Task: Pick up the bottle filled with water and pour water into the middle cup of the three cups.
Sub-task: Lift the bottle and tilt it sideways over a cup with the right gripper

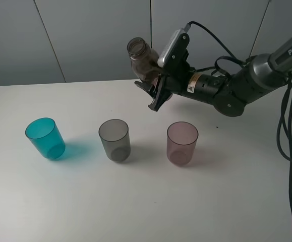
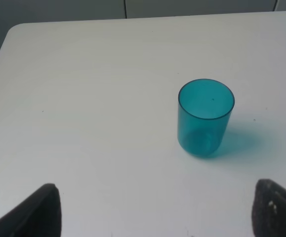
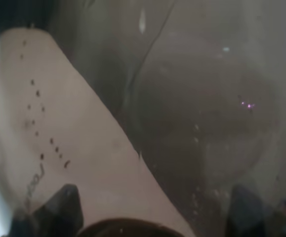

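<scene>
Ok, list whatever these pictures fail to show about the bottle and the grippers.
1. Exterior high: the bottle's lower body is hidden behind the right gripper.
2. Right wrist: the bottle wall fills the frame, blurred; water level unreadable.
3. Left wrist: the left gripper is cut off by the edge; only fingertips show.

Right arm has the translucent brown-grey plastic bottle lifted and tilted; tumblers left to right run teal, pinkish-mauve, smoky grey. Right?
Order is wrong: the exterior high view shows teal plastic tumbler, smoky grey plastic tumbler, then pinkish-mauve plastic tumbler, left to right. The right arm's jaws do hold the translucent brown-grey plastic bottle lifted and tilted.
</scene>
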{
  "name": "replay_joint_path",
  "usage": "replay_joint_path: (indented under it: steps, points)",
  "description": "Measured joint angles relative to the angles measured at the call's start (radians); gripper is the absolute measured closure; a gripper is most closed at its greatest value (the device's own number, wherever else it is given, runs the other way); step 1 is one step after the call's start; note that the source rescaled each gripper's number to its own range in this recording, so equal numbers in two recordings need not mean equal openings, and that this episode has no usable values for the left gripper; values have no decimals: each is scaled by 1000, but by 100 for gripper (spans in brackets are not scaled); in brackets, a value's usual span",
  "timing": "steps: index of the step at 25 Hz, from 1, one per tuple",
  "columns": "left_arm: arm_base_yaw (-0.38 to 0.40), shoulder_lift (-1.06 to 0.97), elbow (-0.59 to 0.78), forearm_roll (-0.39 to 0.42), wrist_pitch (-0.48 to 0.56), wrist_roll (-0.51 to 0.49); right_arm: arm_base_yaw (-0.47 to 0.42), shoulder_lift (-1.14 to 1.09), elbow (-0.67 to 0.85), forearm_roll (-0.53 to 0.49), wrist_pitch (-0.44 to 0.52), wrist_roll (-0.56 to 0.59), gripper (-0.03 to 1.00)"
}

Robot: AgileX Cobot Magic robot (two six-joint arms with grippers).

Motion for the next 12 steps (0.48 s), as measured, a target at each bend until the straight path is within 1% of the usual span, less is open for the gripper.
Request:
replay_joint_path:
  steps: [2, 5, 8, 12]
  points:
    - [0, 0, 0, 0, 0, 0, 19, 0, 0, 35, 23, -92, 97]
    - [0, 0, 0, 0, 0, 0, 28, 0, 0, 62, 59, -234, 97]
    - [0, 0, 0, 0, 0, 0, 28, 0, 0, 71, 85, -334, 97]
    - [0, 0, 0, 0, 0, 0, 30, 0, 0, 82, 97, -456, 97]
